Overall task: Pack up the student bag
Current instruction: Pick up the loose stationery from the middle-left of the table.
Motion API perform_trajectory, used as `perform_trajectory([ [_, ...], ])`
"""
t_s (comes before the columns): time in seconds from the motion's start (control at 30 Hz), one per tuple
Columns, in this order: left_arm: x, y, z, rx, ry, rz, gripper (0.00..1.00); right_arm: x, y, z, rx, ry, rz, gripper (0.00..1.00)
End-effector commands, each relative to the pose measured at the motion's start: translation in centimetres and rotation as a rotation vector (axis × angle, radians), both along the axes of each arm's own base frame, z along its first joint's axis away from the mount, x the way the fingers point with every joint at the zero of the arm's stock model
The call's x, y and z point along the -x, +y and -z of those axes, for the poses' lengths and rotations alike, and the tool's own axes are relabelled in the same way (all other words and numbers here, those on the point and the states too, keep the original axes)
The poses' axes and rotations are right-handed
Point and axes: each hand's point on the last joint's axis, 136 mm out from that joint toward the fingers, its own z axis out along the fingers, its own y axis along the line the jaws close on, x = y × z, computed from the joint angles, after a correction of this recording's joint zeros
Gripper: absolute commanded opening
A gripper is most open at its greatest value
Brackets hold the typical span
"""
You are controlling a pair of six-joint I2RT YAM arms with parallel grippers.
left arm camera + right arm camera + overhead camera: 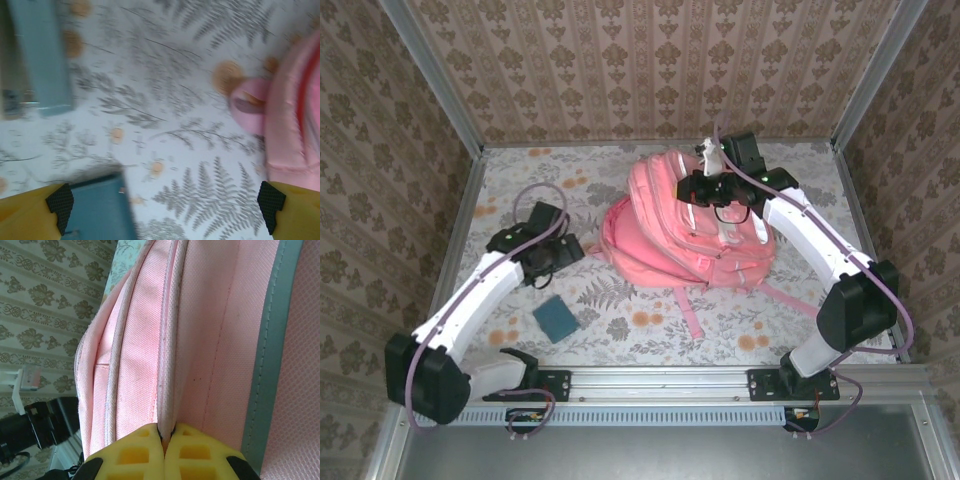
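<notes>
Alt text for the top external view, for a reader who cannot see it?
A pink student bag lies mid-table, its upper edge pinched by the shut right gripper. The open left gripper is over the floral tablecloth left of it, near a teal square.

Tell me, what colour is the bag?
The bag is pink with pale stripes. It shows best in the top view.

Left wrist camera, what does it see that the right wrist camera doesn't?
Left wrist: the open left pincer above the ferny tablecloth and a blue pad. Right wrist: the right pincer shut on a seam of the student bag, with wallpaper behind. Both: that pink bag.
</notes>
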Motion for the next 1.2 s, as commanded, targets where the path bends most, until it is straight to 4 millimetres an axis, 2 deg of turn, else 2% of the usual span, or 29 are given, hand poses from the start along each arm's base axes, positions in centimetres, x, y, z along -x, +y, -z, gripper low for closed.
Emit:
perform_trajectory([
  [0.0, 0.9, 3.7, 0.4, -0.040, 0.035, -0.030, 0.97, -0.3, 2.1, -3.0, -0.061, -0.140, -0.076, 0.00],
  [0.13, 0.0, 6.5, 1.7, -0.002, 0.063, -0.076, 0.90, 0.3, 2.4, -2.8, -0.049, -0.143, -0.087, 0.00],
  [0.3, -1.7, 8.4, 2.8, 0.003, 0.089, -0.091, 0.76, 0.7, 2.2, -2.8, -0.038, -0.150, -0.085, 0.00],
  [0.53, -2.6, 12.4, 4.4, -0.024, 0.184, -0.124, 0.42, 1.0, 1.9, -2.7, -0.036, -0.158, -0.080, 0.00],
  [0.67, -2.2, 13.5, 5.9, -0.011, 0.235, -0.130, 0.41, 1.0, 1.9, -2.5, -0.035, -0.158, -0.079, 0.00],
  [0.87, -2.7, 13.0, 7.6, 0.054, 0.240, -0.103, 0.40, 0.7, 2.0, -2.2, -0.034, -0.158, -0.081, 0.00],
  [1.17, -1.8, 14.3, 9.8, 0.051, 0.343, -0.147, 0.36, 0.4, 2.0, -2.2, -0.030, -0.157, -0.081, 0.00],
])
